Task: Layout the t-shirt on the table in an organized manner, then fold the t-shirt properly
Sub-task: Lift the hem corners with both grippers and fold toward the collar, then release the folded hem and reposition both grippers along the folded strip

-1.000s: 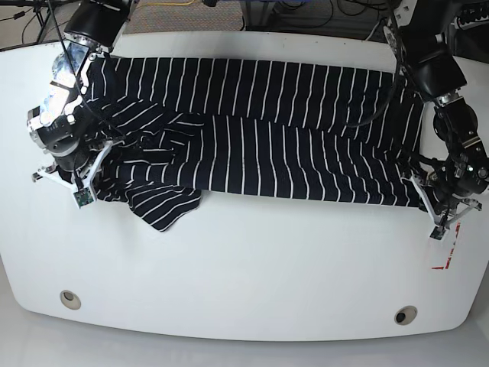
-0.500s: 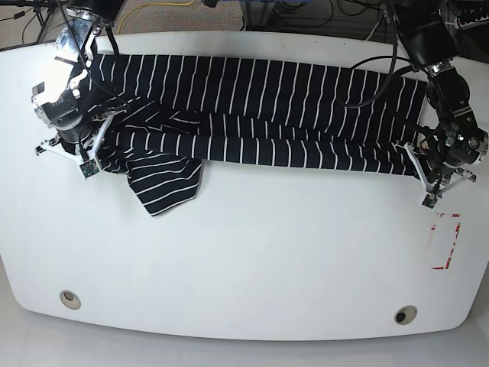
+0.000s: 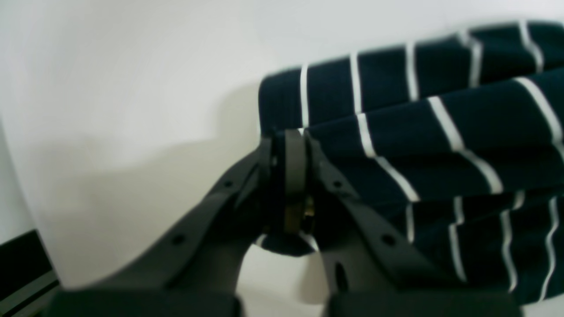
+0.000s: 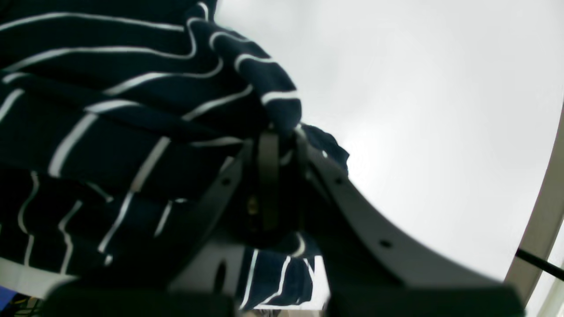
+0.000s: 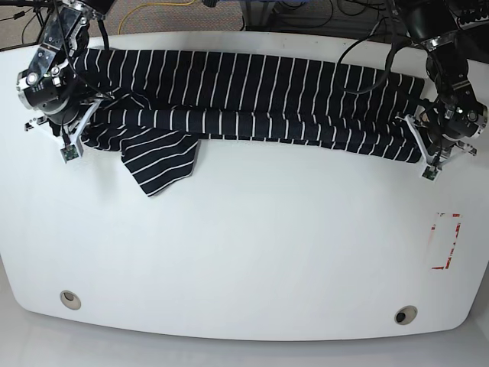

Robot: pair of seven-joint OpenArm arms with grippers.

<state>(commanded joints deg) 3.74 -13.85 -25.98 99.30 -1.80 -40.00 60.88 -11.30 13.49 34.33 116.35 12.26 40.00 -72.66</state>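
Note:
The t-shirt (image 5: 252, 99), dark navy with thin white stripes, lies as a long folded band across the far part of the white table (image 5: 252, 252). One sleeve (image 5: 160, 164) sticks out toward me at the left. My left gripper (image 5: 424, 153) is shut on the shirt's left end; the left wrist view shows its jaws (image 3: 293, 145) closed on a corner of the fabric (image 3: 440, 145). At the other end, my right gripper (image 5: 75, 139) is shut on the cloth. In the right wrist view its jaws (image 4: 275, 145) pinch bunched fabric (image 4: 110, 132).
Two round metal grommets (image 5: 70, 299) (image 5: 405, 314) sit near the table's front edge. A red-and-white tape rectangle (image 5: 445, 241) marks the right side. Cables and dark equipment lie beyond the far edge.
Both grippers have moved toward the far edge, pulling the shirt's near edge with them. The striped band is now narrower and sits further back. The sleeve has slid back too.

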